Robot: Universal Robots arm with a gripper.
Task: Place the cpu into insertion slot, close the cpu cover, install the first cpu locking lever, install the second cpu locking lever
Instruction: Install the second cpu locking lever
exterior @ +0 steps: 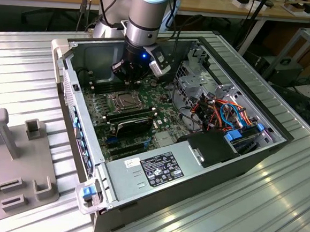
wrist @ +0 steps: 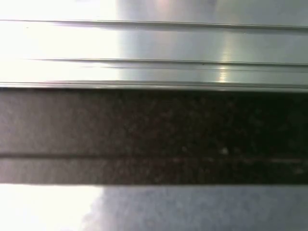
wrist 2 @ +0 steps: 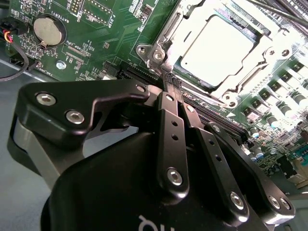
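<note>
- The arm reaches down into the open computer case [exterior: 238,149], with the gripper [wrist 2: 172,84] low over the green board [wrist 2: 120,33].
- In the second wrist view the fingers [wrist 2: 169,126] lie pressed together, their tips meeting at the near corner of the socket — nothing shows between them.
- The cpu [wrist 2: 219,48] sits in the insertion slot [wrist 2: 262,72], its pale metal top showing through the window of the cpu cover [wrist 2: 169,36], which lies flat over it.
- In the exterior view the socket [exterior: 123,101] is just on the near side of the gripper [exterior: 126,79], and a long black card [exterior: 135,123] lies just near of the socket.
- A round coin battery [wrist 2: 50,31] sits on the board, well apart from the socket.
- A grey fixture [exterior: 12,158] stands on the ribbed table [exterior: 276,211], at the exterior view's left of the case.
</note>
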